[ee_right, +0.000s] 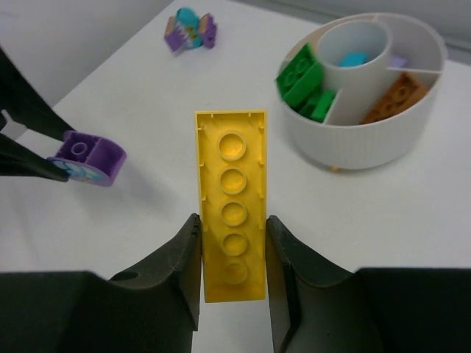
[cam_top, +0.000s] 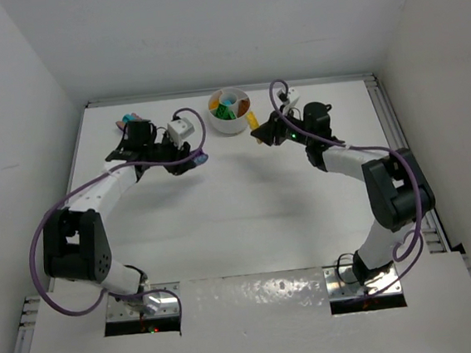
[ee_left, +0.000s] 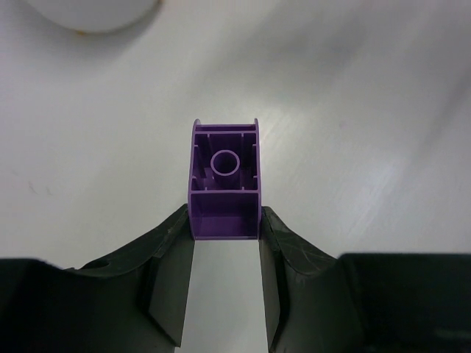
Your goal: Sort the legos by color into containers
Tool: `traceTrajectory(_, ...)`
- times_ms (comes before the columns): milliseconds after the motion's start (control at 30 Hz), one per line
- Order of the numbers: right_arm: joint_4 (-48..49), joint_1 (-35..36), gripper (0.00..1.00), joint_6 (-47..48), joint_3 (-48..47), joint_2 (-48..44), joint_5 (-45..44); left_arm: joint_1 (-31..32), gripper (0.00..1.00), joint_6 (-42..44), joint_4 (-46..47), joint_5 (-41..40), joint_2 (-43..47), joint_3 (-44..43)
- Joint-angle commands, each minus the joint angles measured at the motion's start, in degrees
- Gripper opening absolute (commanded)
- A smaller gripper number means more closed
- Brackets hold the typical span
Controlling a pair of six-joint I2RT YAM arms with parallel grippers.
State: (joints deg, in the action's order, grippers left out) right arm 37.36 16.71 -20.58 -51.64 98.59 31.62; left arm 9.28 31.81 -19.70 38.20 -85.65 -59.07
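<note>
Bright, even light; soft shadows

A white table [cam_top: 248, 217] is filling the middle of the top view, with white walls standing around it. A small round white dish [cam_top: 229, 129], divided into compartments, is sitting at the upper centre, near the far edge. A small cluster of purple, teal and pink bricks [cam_top: 130, 119] is lying at the upper left, well apart from the dish.
</note>
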Motion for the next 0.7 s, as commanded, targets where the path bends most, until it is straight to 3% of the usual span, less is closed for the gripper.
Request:
traceTrajectory(0, 1.59, 0.17, 0.0, -0.25, -2.68, -2.26, -6.88, -0.4, 0.0, -8.51, 13.78, -0.58, -1.35, -3.86)
traceTrajectory(200, -2.98, -1.42, 0.0, 0.36, -6.0, -0.85, -17.63, -0.31, 0.0, -18.88, 23.73, -1.02, -12.93, -16.41)
traceTrajectory(400, -10.9, -1.5, 0.0, 3.35, -12.6, 1.52, -22.03, 0.65, 0.0, -22.14, 20.94, 0.21, -28.32, -38.27)
traceTrajectory(667, -14.69, -1.5, 0.0, 3.97, -11.21, 0.12, -26.07, 2.06, 0.0, -22.94, 19.88, -3.74, -36.6, -47.36)
